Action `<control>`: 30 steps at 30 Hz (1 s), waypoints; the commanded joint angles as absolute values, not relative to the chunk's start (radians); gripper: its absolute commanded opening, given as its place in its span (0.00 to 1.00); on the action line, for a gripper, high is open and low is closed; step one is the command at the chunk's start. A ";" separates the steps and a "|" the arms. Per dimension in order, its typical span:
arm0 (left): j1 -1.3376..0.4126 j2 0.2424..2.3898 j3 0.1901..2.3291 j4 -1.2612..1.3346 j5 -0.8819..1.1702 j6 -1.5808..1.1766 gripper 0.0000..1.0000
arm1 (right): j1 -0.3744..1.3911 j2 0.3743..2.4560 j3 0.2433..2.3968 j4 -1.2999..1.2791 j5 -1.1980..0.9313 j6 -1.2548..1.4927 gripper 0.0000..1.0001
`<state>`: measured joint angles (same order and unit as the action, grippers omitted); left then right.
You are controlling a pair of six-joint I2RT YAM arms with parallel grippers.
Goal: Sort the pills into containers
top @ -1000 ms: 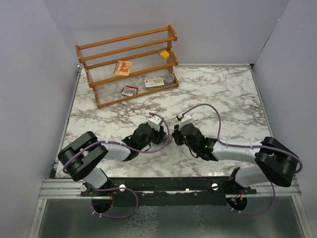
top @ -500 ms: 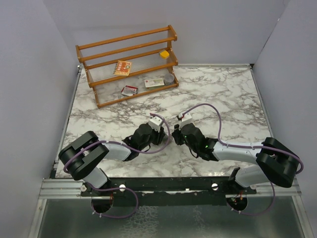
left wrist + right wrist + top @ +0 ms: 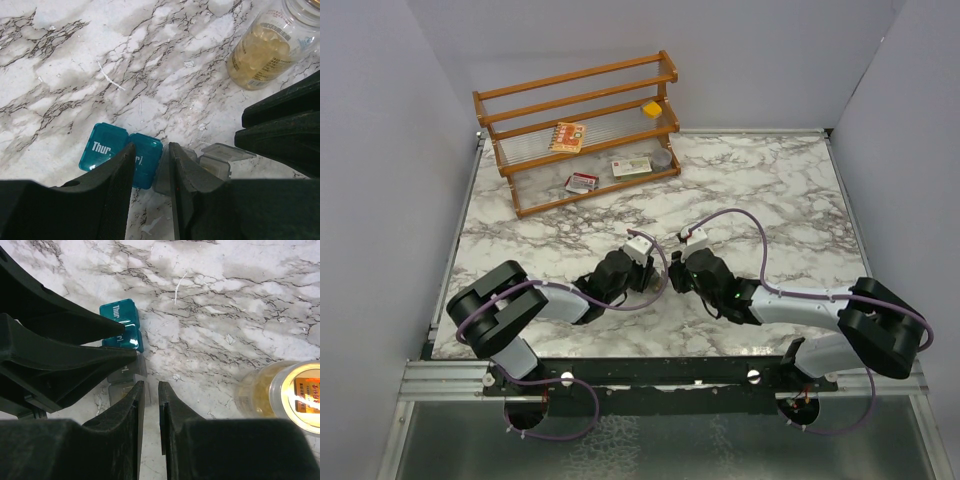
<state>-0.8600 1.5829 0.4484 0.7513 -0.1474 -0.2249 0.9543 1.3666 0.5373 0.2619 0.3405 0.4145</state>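
Teal-and-grey plastic strip of joined square compartments (image 3: 107, 150) is laid lengthwise across the fingertips of the nearer left hand (image 3: 151, 150), narrowly parted, grip undeterminable; the right hand (image 3: 150, 386), barely parted, is empty.

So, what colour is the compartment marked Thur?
Teal-blue compartment, clearest in the left wrist view.

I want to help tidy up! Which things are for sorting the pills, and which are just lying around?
For the job: the containers, teal and grey; the pill bottle near them.
Just lying about: the wooden rack at the back; the packets on its shelves.
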 commanded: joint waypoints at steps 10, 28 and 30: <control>-0.876 1.591 0.430 0.673 -0.176 -0.236 0.33 | 0.953 1.360 0.539 0.282 0.256 0.445 0.16; -0.877 1.591 0.436 0.659 -0.193 -0.242 0.33 | 0.953 1.446 0.524 0.354 0.153 0.482 0.11; -0.877 1.592 0.437 0.659 -0.193 -0.242 0.33 | 0.953 1.453 0.526 0.361 0.143 0.483 0.11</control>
